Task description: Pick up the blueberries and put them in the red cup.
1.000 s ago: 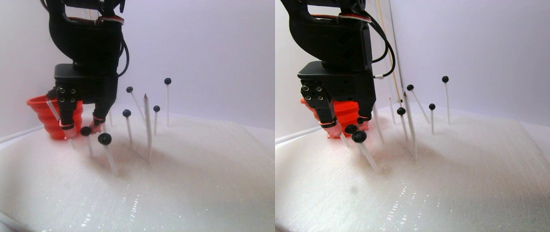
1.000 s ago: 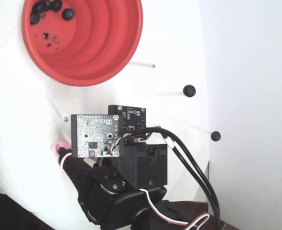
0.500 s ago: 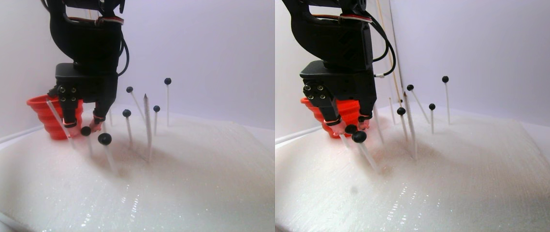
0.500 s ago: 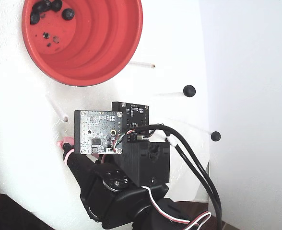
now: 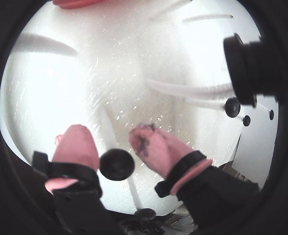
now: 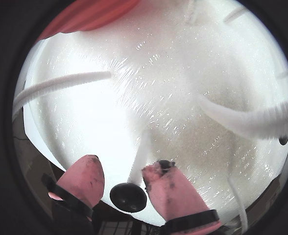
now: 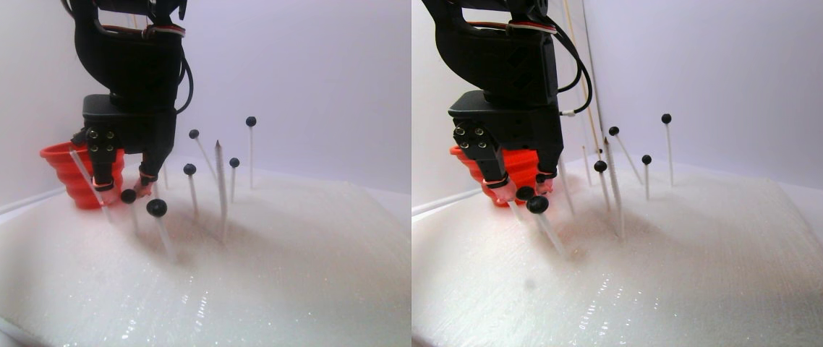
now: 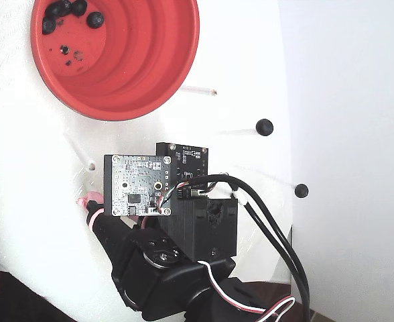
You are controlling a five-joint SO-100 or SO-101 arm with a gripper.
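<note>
Both wrist views show my gripper open, its pink fingertips either side of one blueberry on a white stick. A gap shows beside the berry. In the stereo pair view the gripper hangs by that berry, just right of the red cup. A second berry stands in front on a leaning stick. The fixed view shows the red cup holding several blueberries, and the arm hides the gripper except one pink finger.
More blueberries on thin white sticks stand behind and right of the gripper, two also in the fixed view. A bare pointed stick rises among them. The white foam sheet covers the table.
The gripper has edged slightly up and towards the cup, then held still. Its fingers stay open around the same berry, which remains on its stick.
</note>
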